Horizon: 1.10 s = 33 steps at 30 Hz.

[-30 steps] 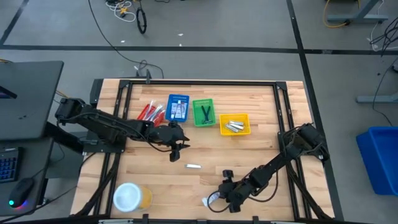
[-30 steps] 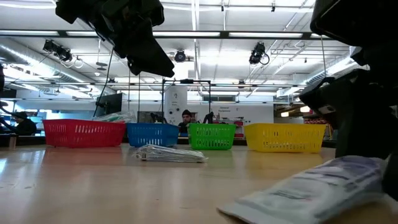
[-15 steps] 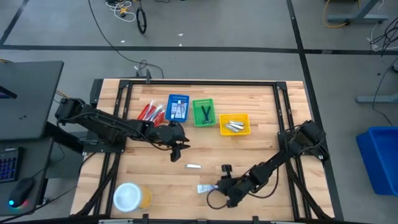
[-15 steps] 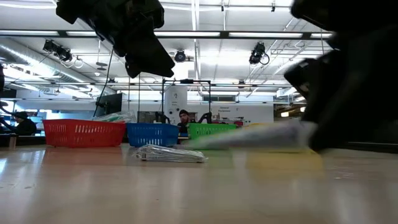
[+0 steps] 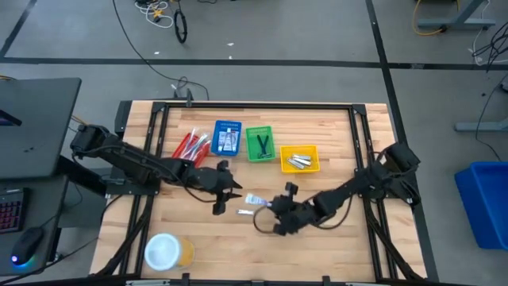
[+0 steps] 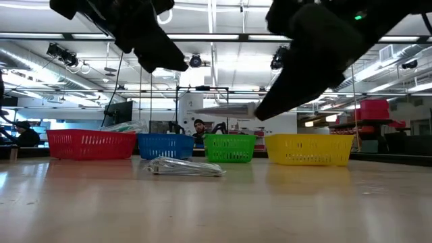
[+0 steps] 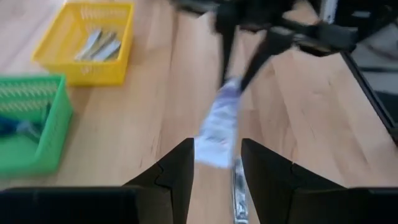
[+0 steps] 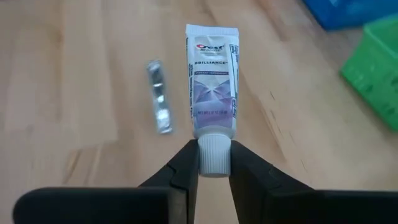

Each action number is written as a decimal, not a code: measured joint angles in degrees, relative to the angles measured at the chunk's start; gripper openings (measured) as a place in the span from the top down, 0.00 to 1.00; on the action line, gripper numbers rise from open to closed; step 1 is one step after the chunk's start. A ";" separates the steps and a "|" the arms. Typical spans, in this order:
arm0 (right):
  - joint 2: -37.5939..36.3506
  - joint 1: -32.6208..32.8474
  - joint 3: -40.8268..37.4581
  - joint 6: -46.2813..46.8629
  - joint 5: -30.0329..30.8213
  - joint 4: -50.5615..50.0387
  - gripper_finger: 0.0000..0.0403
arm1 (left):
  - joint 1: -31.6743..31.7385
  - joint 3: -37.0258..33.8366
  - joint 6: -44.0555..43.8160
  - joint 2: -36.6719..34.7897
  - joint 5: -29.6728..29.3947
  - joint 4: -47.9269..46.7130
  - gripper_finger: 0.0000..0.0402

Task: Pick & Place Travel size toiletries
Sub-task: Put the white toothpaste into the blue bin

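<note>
A small white and purple toothpaste tube (image 8: 212, 87) hangs in the air over the table's middle (image 5: 254, 199), held by my right gripper (image 8: 214, 157), which is shut on it. My left gripper (image 5: 228, 195) is open and faces it from the table's left. In the left wrist view its fingers (image 7: 177, 165) stand on either side of the tube's flat crimped end (image 7: 211, 149); touch cannot be told. A silvery tube (image 8: 160, 96) lies flat on the wood below (image 6: 185, 167). My right gripper pinches the tube's white cap (image 8: 214, 149) between its two fingers. The fingers come slanting down from the table's right, in line with the tube's length as seen from above. The tube is lifted clear and sticks out level past the fingertips (image 6: 226, 109), with its crimped end toward the left gripper.
Along the far side stand a red bin (image 5: 190, 144), a blue bin (image 5: 228, 137), a green bin (image 5: 259, 144) and a yellow bin (image 5: 299, 159) with silvery tubes. A white-lidded yellow jar (image 5: 167, 252) stands near the near left corner. Bare wood lies to the near right.
My right gripper has lifted the toothpaste tube off the wood at the near edge. It has carried the tube up and toward the table's middle and left, ending in front of the left gripper. The left gripper has shifted slightly toward the tube.
</note>
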 joint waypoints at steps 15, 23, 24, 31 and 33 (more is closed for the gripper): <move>-0.02 -11.40 0.00 8.35 -12.00 4.12 0.81 | -2.05 0.00 15.67 0.02 -10.20 -1.01 0.51; -2.35 -14.54 0.07 7.13 -17.56 11.77 0.81 | -2.14 -0.02 15.25 0.02 -13.65 -5.92 0.53; -2.75 -14.74 0.07 7.03 -18.00 12.08 0.81 | -2.14 -0.02 15.27 0.02 -14.11 -6.42 0.53; -4.89 -15.55 0.07 6.93 -20.73 14.91 0.81 | -2.11 -0.02 17.05 0.02 -15.50 -6.08 0.55; -4.97 -15.78 0.07 6.91 -21.60 15.13 0.81 | -2.11 -0.02 17.11 0.02 -16.11 -6.06 0.57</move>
